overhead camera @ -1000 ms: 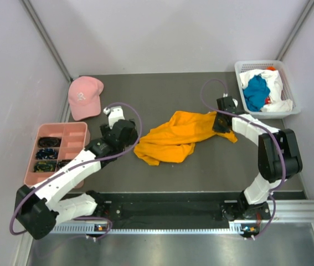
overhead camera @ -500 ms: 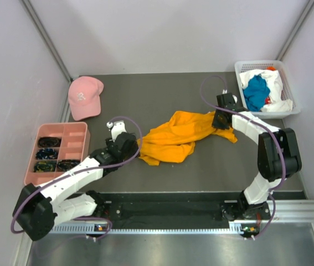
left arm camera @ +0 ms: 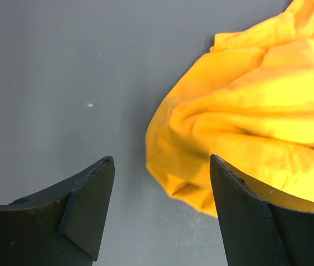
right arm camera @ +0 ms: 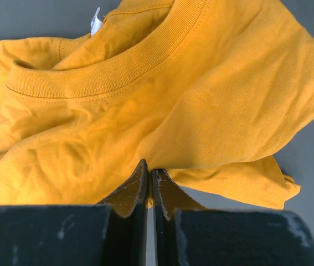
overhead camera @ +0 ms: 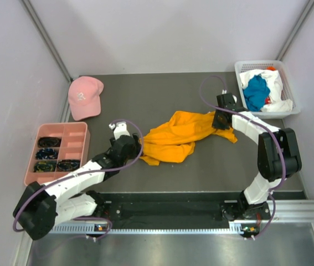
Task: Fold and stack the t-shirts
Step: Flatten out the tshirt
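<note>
Right hand point(right arm camera: 149, 166) pinching orange-yellow cloth t-shirt point(right arm camera: 145, 100) (white neck label point(right arm camera: 96, 21) seen only from wrist); left hand point(left arm camera: 161, 159) agape beside it; white plastic basket point(overhead camera: 262, 62) holding teal t-shirt point(overhead camera: 255, 91), white t-shirt point(overhead camera: 277, 83).

A t-shirt point(overhead camera: 173, 138) lay centrally on the table point(overhead camera: 162, 91), the left gripper point(overhead camera: 138, 148) at its near-left edge and the right gripper point(overhead camera: 219, 123) on its far-right end. Far left lay a cap point(overhead camera: 85, 97), with a divided tray point(overhead camera: 73, 136) nearer. Far right, a basket point(overhead camera: 238, 76) held more t-shirts point(overhead camera: 256, 91).
</note>
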`<state>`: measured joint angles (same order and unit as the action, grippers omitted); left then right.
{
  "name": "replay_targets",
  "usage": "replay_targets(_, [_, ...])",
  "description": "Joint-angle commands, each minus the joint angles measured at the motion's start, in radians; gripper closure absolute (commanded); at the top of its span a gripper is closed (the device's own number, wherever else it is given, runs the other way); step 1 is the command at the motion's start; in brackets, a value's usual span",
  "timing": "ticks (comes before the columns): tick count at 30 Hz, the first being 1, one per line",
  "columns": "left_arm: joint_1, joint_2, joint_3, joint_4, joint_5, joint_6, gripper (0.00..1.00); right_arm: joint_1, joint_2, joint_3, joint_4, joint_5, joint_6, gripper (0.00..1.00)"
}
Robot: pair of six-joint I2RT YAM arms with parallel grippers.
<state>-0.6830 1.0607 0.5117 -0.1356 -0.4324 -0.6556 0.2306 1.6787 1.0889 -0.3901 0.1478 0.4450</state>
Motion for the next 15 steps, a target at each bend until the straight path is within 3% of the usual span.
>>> replay_targets(1, [-0.003, 0.044, -0.022, 0.18, -0.003, 0.01, 0.26, -0.01, -0.022, 0.034, 0.0, 0.001, -0.017, 1.0])
replay_targets(8, [-0.003, 0.151, -0.022, 0.28, 0.007, 0.005, 0.27, -0.011, -0.034, 0.023, -0.006, 0.007, -0.022, 1.0])
replay_targets(10, [-0.001, 0.182, -0.018, 0.287, -0.003, 0.004, 0.32, -0.008, -0.039, 0.023, -0.01, 0.007, -0.025, 1.0])
replay_targets(11, [-0.001, 0.188, -0.018, 0.291, -0.003, 0.007, 0.55, -0.008, -0.039, 0.025, -0.01, 0.009, -0.026, 1.0])
replay_targets(13, [-0.003, 0.196, -0.018, 0.294, -0.012, 0.011, 0.88, -0.008, -0.042, 0.025, -0.013, 0.012, -0.029, 1.0])
replay_targets(14, [-0.001, 0.199, -0.016, 0.294, -0.015, 0.011, 1.0, -0.01, -0.043, 0.026, -0.013, 0.013, -0.029, 1.0])
replay_targets(15, [-0.003, 0.2, -0.013, 0.292, -0.022, 0.019, 1.0, -0.01, -0.045, 0.026, -0.013, 0.015, -0.031, 1.0])
